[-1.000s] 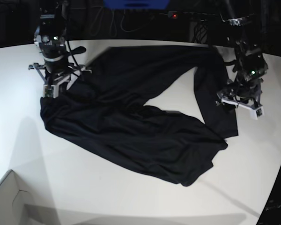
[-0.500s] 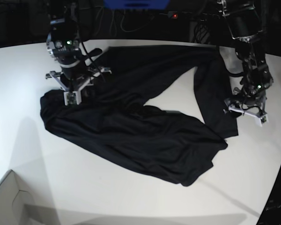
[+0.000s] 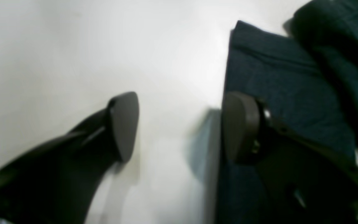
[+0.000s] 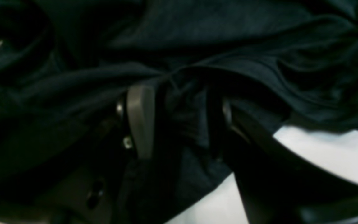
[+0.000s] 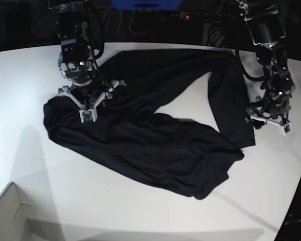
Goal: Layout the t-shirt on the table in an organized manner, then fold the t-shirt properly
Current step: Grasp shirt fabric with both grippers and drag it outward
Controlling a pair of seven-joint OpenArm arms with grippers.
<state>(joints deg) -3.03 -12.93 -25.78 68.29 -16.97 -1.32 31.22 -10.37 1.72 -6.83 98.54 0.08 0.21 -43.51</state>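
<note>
The t-shirt [image 5: 140, 135] lies spread and bunched across the middle of the table [image 5: 20, 165]. In the base view, the right gripper [image 5: 88, 108] sits over the shirt's left part; the left gripper [image 5: 268, 122] sits at its right edge. A box corner [image 5: 7, 216] lies at lower left.

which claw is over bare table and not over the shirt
The left claw: its open fingers hang above the white table beside the t-shirt edge. The right claw sits over cloth.

Base view: high, frontal, looking down over the whole table [image 5: 140, 216] and both arms. Wrist views: close, aimed past each arm's own fingers [image 3: 124, 124] at the cloth [image 4: 197, 37] and tabletop, patches also visible in base view.
</note>
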